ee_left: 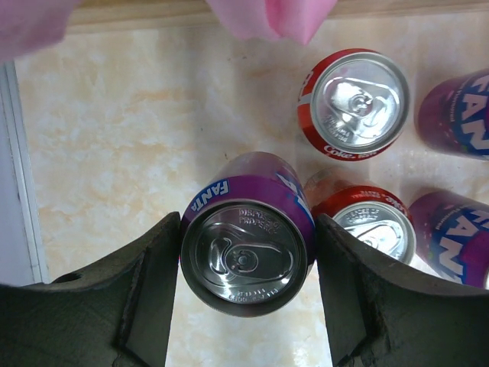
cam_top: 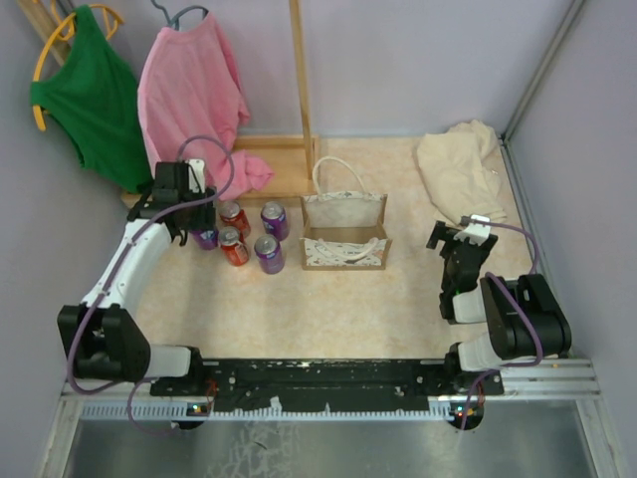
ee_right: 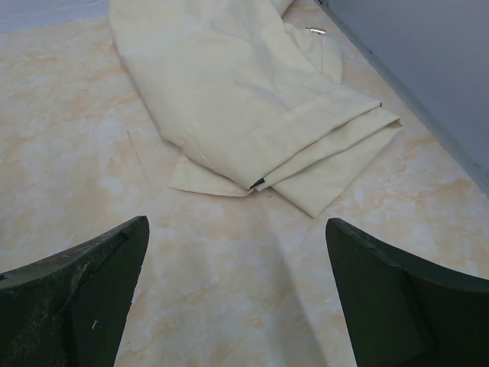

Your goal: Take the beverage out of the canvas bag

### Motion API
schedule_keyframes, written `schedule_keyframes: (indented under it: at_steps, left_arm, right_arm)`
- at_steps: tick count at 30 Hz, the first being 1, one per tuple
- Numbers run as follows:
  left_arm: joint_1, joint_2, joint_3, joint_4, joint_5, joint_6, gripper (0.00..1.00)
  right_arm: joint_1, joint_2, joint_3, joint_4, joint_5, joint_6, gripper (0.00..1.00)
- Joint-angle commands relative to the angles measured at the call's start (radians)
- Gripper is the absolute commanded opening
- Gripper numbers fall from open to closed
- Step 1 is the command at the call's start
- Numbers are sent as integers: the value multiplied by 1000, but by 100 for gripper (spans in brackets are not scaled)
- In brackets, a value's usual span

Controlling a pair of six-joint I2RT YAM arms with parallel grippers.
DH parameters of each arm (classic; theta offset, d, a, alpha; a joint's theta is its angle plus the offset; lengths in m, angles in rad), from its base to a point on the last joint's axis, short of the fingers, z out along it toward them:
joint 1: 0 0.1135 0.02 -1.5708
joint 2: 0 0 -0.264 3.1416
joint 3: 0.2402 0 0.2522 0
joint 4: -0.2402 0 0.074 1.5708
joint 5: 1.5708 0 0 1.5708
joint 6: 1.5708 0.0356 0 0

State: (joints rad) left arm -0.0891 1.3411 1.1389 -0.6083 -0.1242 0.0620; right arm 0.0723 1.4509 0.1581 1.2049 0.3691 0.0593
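Observation:
The canvas bag (cam_top: 343,231) stands open at mid-table, one white rope handle upright and the other lying across its mouth; I cannot see what is inside it. My left gripper (cam_top: 199,235) (ee_left: 248,260) is left of the bag, its jaws against both sides of an upright purple Fanta can (ee_left: 248,248), beside the other cans. My right gripper (cam_top: 450,237) (ee_right: 237,298) is open and empty, low over bare table right of the bag.
Two red cans (cam_top: 235,231) (ee_left: 355,103) and two purple cans (cam_top: 271,237) (ee_left: 458,115) stand between the left gripper and the bag. A plain cream cloth (cam_top: 460,169) (ee_right: 244,99) lies at back right. A wooden rack (cam_top: 299,149) with pink and green garments stands behind.

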Motion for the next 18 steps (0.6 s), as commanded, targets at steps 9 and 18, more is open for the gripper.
schedule_keyframes:
  at_steps: [9,18]
  left_arm:
    - [25,52,-61,170,93,-75,0]
    - [11,131,-87,172,154,-95,0]
  right_arm:
    - [9,2,14,42,17,-13,99]
    - [9,2,14,42,17,-12,99]
